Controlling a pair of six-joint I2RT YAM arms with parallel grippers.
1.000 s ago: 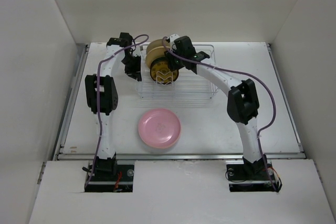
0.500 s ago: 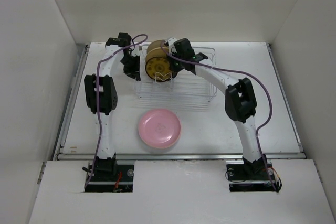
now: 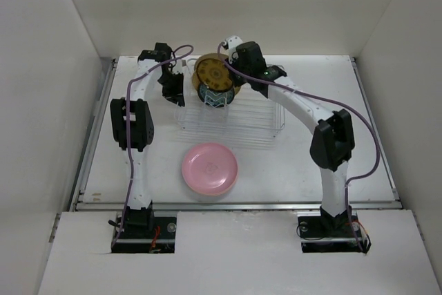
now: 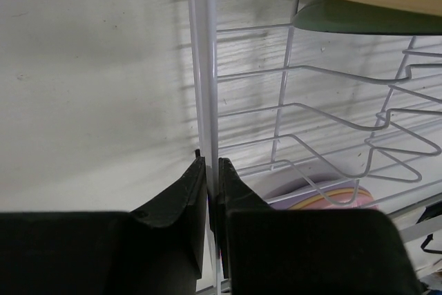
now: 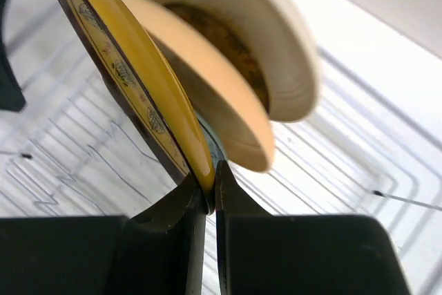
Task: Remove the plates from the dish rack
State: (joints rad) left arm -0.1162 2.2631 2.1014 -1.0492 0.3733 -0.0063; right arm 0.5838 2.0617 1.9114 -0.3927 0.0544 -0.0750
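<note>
Lifted higher than before, the glossy round amber plate [image 5: 138, 88] hangs clenched by its rim in the right gripper [image 5: 210, 183]; the left gripper [image 4: 212, 167] pinches the thin-wire dish rack [image 4: 204, 67].

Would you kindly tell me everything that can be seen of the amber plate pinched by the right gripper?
The amber plate is round and glossy, like glazed ceramic: amber-yellow, with a patterned band near the rim and a dark brown edge. It stands on edge, tilted, over the far left end of the dish rack. The right gripper is shut on its rim, one finger on each side. Paler plates sit close behind it.
</note>
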